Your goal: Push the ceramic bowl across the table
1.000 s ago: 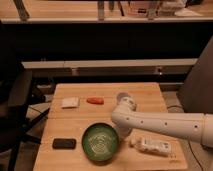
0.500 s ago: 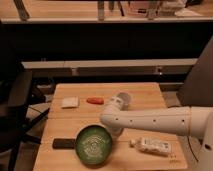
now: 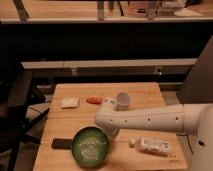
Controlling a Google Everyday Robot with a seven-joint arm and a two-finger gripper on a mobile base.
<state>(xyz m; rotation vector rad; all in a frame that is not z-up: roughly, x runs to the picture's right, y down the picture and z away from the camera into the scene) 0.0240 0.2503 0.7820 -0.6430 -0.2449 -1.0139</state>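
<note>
Wooden surface (image 3: 70,125) seen from above its front edge, carrying six loose things, one of each kind. Nearest, at the front edge and left of centre, stands the single ceramic bowl (image 3: 90,146): round, dark green, open side up, with paler rings and flecks across its inside. A flat black object (image 3: 60,144) lies just beside its left rim, and a white bottle (image 3: 152,146) lies on its side near the front right corner. The tool (image 3: 111,133), at the end of the white arm (image 3: 150,119) that reaches in from the right, sits at the bowl's right rim; whether it is open or closed cannot be told. Bare wood lies open behind the bowl, in the left middle of the surface. Farther back stand a white cup (image 3: 123,100), a small red item (image 3: 93,100) and a white packet (image 3: 70,103) in a row near the far edge. A dark chair (image 3: 20,100) stands to the left, and dark shelving beyond.
</note>
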